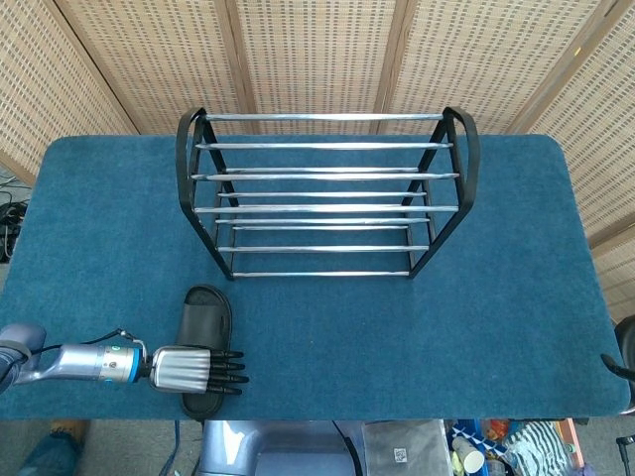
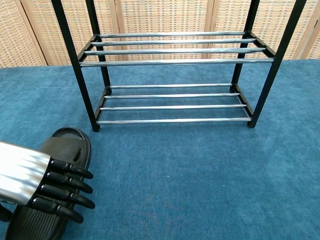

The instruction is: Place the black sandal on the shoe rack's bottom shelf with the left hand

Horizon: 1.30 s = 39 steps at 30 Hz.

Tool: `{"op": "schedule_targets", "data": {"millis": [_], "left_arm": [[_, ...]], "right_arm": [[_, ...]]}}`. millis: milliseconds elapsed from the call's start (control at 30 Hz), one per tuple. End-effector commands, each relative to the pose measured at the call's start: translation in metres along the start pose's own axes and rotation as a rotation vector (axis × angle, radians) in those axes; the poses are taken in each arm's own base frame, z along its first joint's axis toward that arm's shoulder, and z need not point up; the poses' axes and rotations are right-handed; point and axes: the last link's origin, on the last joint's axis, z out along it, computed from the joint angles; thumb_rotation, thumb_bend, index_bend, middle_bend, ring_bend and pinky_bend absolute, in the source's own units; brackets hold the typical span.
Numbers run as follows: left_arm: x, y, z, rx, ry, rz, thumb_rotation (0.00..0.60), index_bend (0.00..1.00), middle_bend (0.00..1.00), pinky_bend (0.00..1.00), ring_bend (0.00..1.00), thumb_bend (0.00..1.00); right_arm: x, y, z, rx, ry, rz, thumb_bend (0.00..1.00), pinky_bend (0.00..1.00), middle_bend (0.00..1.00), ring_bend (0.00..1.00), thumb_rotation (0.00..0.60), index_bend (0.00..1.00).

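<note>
While my left hand [image 1: 193, 370] is down against the sandal [image 1: 205, 312] — fingers straight, holding nothing — grasping comes next, then the rack [image 1: 322, 194].

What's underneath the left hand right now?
The black sandal lies on the blue table beneath the left hand. The hand covers its middle and touches it.

Head view looks steeply down on the rack [image 1: 322, 193]; chest view faces it low and close; both share its front.
</note>
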Motion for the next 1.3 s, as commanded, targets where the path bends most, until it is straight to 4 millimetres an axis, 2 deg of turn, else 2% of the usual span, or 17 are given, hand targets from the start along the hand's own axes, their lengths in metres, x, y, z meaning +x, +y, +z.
{"op": "schedule_targets", "data": {"millis": [33, 267, 533, 633, 700, 733, 800, 900, 1000, 1100, 1300], "left_arm": [[0.001, -0.001, -0.002, 0.000, -0.018, 0.011, 0.600, 0.00, 0.00, 0.00, 0.00, 0.17], [0.003, -0.001, -0.001, 0.000, -0.037, 0.021, 0.600, 0.00, 0.00, 0.00, 0.00, 0.17], [-0.002, -0.001, 0.008, -0.006, -0.067, 0.016, 0.600, 0.00, 0.00, 0.00, 0.00, 0.17], [-0.003, 0.000, 0.011, -0.013, -0.062, 0.008, 0.600, 0.00, 0.00, 0.05, 0.00, 0.17], [-0.002, 0.000, 0.013, -0.010, -0.049, -0.001, 0.600, 0.01, 0.04, 0.13, 0.05, 0.17], [-0.002, 0.000, 0.013, -0.009, -0.039, -0.004, 0.600, 0.04, 0.07, 0.17, 0.09, 0.17], [-0.002, 0.000, 0.014, -0.010, -0.028, -0.003, 0.600, 0.18, 0.22, 0.29, 0.22, 0.17], [-0.002, 0.002, 0.014, -0.026, -0.004, 0.049, 0.600, 0.50, 0.49, 0.52, 0.46, 0.17], [-0.003, 0.005, 0.013, -0.027, 0.022, 0.068, 0.600, 0.65, 0.60, 0.59, 0.56, 0.17], [-0.001, 0.004, 0.012, -0.027, 0.043, 0.100, 0.600, 0.69, 0.64, 0.60, 0.59, 0.17], [0.014, -0.002, 0.011, -0.042, 0.086, 0.231, 0.600, 0.69, 0.64, 0.60, 0.59, 0.17]], "right_arm": [[0.000, 0.000, 0.000, -0.001, -0.003, 0.000, 0.00, 0.00, 0.00, 0.00, 0.600, 0.00], [0.000, 0.000, 0.000, -0.002, -0.008, -0.003, 0.00, 0.00, 0.00, 0.00, 0.600, 0.00], [-0.001, 0.000, 0.000, -0.006, -0.012, -0.003, 0.00, 0.00, 0.00, 0.00, 0.600, 0.00], [-0.001, 0.000, 0.000, -0.006, -0.014, 0.000, 0.00, 0.00, 0.00, 0.00, 0.600, 0.00], [-0.001, 0.000, 0.000, -0.005, -0.015, 0.002, 0.00, 0.00, 0.00, 0.00, 0.600, 0.00], [-0.001, 0.000, 0.000, -0.006, -0.016, 0.002, 0.00, 0.00, 0.00, 0.00, 0.600, 0.00], [-0.001, 0.001, 0.000, -0.005, -0.017, 0.002, 0.00, 0.00, 0.00, 0.00, 0.600, 0.00], [-0.001, 0.000, 0.000, -0.003, -0.017, 0.003, 0.00, 0.00, 0.00, 0.00, 0.600, 0.00], [-0.001, 0.000, 0.000, -0.001, -0.018, 0.004, 0.00, 0.00, 0.00, 0.00, 0.600, 0.00], [-0.001, -0.001, 0.000, 0.001, -0.020, 0.006, 0.00, 0.00, 0.00, 0.00, 0.600, 0.00], [-0.001, -0.001, 0.000, 0.003, -0.025, 0.009, 0.00, 0.00, 0.00, 0.00, 0.600, 0.00]]}}
